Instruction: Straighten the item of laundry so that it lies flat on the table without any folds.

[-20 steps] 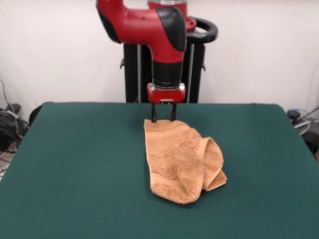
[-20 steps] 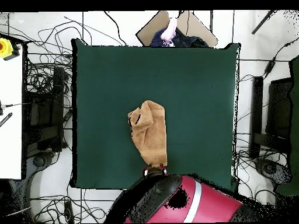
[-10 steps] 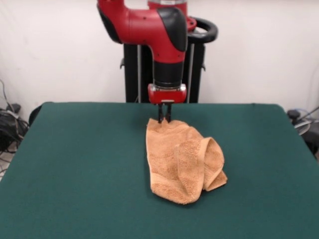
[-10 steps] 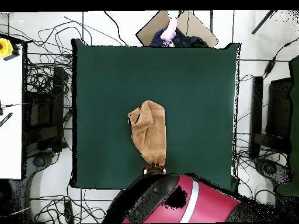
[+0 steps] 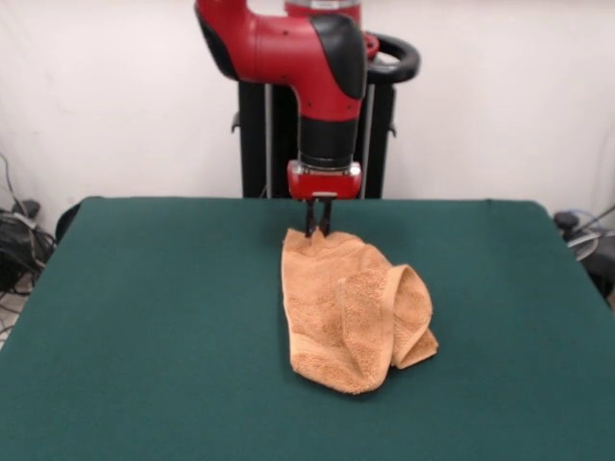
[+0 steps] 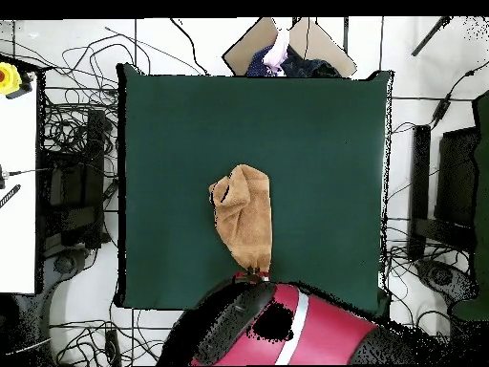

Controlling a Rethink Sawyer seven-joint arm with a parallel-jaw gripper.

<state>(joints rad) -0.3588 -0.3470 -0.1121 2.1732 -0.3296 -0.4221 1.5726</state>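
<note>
The orange-tan towel (image 5: pixel 351 307) lies crumpled and folded over itself on the green table (image 5: pixel 144 317), near its middle. My gripper (image 5: pixel 317 231) hangs straight down from the red arm and is shut on the towel's far edge, close to the robot's side of the table. The pinched edge is pulled up slightly into a peak. In the overhead view the towel (image 6: pixel 244 215) runs from the table's middle (image 6: pixel 315 143) toward the robot, and the arm covers the gripper (image 6: pixel 253 275) at the towel's lower end.
The black pedestal (image 5: pixel 269 134) stands behind the table's far edge. Cables and equipment lie on the floor at both sides (image 6: pixel 67 191). Some cloth and a cardboard box show beyond the table's top edge in the overhead view.
The gripper's fingers closed from open to shut on the towel's far edge, which now rises a little. The arm has shifted slightly; the rest of the towel has barely moved.
</note>
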